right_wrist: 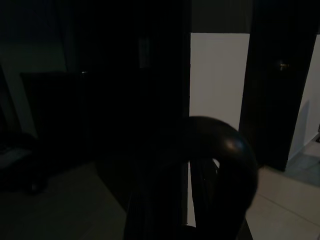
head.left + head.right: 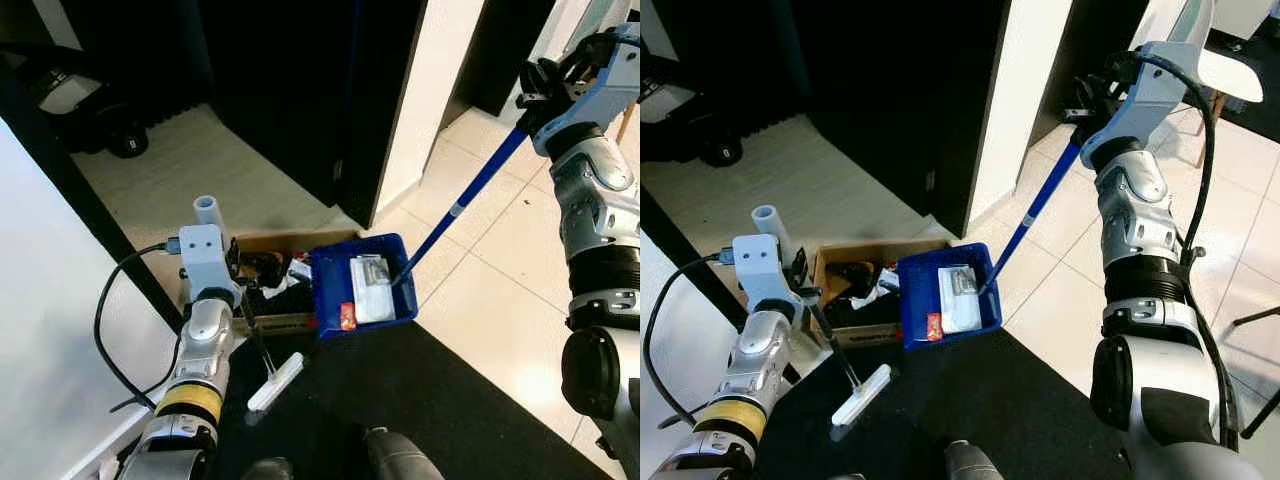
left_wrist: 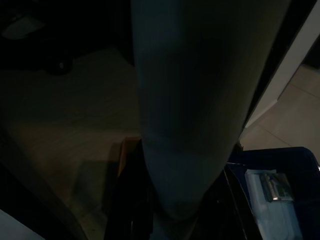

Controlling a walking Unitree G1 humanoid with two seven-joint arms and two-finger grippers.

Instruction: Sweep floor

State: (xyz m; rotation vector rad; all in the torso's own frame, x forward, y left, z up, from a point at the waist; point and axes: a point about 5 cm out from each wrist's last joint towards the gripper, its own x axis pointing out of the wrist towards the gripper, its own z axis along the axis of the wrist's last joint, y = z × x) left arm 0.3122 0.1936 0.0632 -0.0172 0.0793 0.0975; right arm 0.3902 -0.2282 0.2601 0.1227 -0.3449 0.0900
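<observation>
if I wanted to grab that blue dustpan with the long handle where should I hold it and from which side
Grip the long blue handle midway up its bare shaft, coming in from the tiled-floor side. It slants up from the blue plastic dustpan, whose tray holds litter and abuts the brown cardboard box; the right gripper holds the top.

Very dark pic. A thick pale grey handle (image 3: 187,115) runs down the middle, close to the lens, blocking much of the scene. Beside the handle sits a blue dustpan (image 3: 280,200) w/ white paper scraps (image 3: 270,187) inside. Behind the handle lies dim beige floor (image 3: 65,115). Past the dustpan, lighter tiles (image 3: 295,110).
</observation>
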